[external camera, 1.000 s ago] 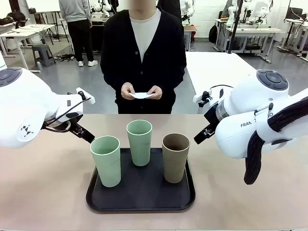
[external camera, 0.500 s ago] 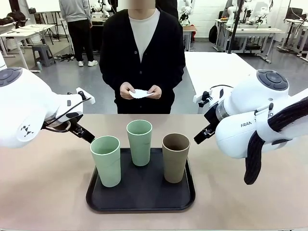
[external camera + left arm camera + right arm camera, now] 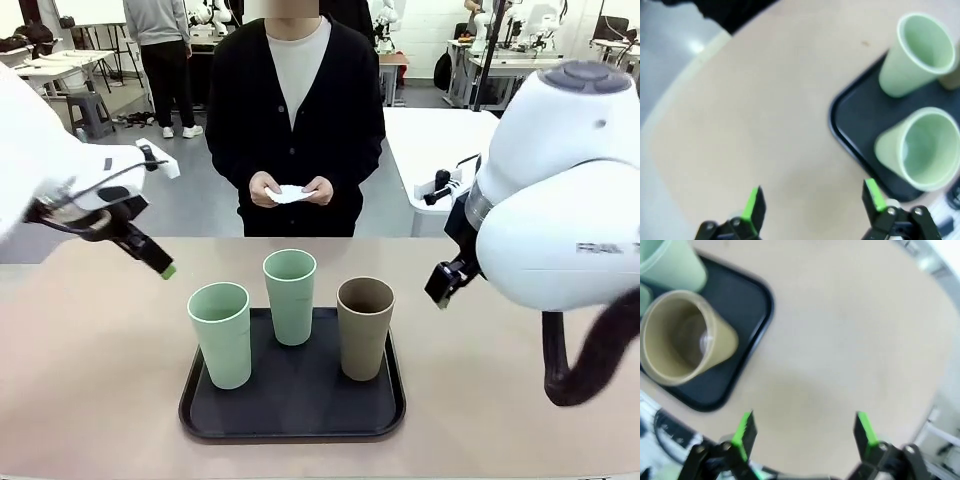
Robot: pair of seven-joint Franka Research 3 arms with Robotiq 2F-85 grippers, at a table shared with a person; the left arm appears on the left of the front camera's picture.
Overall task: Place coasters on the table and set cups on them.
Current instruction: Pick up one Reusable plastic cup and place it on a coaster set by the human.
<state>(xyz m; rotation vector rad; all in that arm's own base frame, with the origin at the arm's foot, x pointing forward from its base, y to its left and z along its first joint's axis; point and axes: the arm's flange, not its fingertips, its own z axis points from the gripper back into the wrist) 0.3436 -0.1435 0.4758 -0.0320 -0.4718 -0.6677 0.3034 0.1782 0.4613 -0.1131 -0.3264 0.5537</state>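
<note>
the beige table (image 3: 90, 390) carries a black tray (image 3: 292, 412) near its middle.

Lighting: bright, even, from overhead. Soft faint shadows beside the cups (image 3: 290, 300) on the black tray (image 3: 300, 395). Front view: sharp. Wrist views: blurred throughout. Table (image 3: 765, 115) ahead of the left gripper (image 3: 812, 190) and right gripper (image 3: 804, 419) looks washed pale, its edges bowed.

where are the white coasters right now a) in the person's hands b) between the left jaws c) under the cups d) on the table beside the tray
a: the white coasters are held in the person's hands at the far side of the table, while the three cups stand directly on the black tray.
</note>
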